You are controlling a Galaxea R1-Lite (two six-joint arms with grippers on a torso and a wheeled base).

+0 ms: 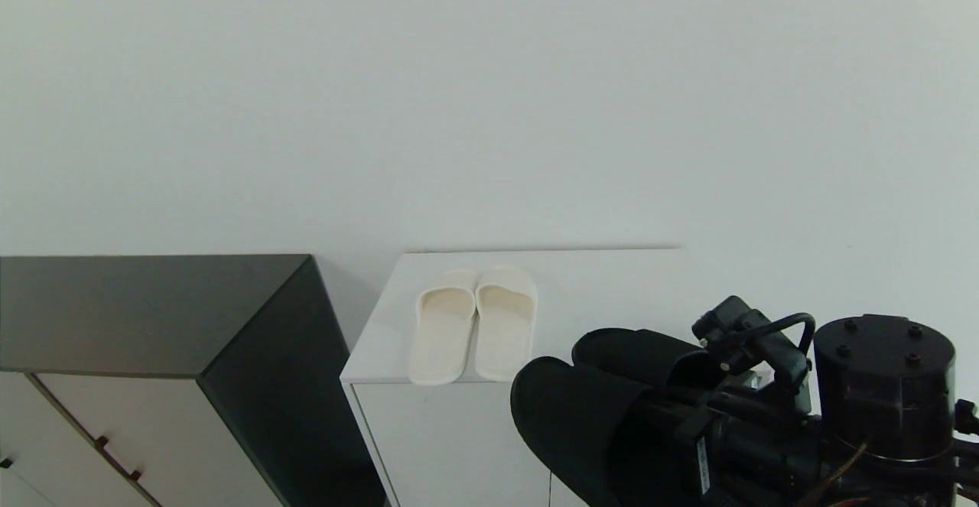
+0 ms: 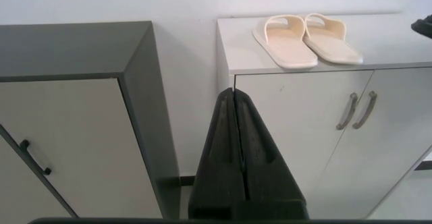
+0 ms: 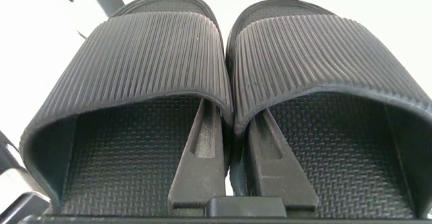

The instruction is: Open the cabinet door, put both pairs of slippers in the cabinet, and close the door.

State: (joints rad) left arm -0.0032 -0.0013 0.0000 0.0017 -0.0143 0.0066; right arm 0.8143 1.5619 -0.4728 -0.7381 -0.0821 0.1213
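1. The white cabinet [image 1: 459,446] has both doors shut, and its two handles [image 2: 358,109] sit side by side where the doors meet.
2. A pair of cream slippers [image 1: 501,323] lies flat on top of the white cabinet, side by side and touching, near its front edge.
3. The black slippers [image 1: 604,407] are held at the right end of the white cabinet, near its front edge. I cannot tell whether they touch it.
4. The right gripper [image 3: 234,116] has one of its fingers [image 3: 199,156] inside each black slipper, pinching the two inner walls together.
5. The left gripper [image 2: 235,99] is in front of the white cabinet. Its fingers [image 2: 260,156] are pressed together with nothing between them.
6. A dark cabinet [image 1: 153,308] stands just left of the white cabinet.
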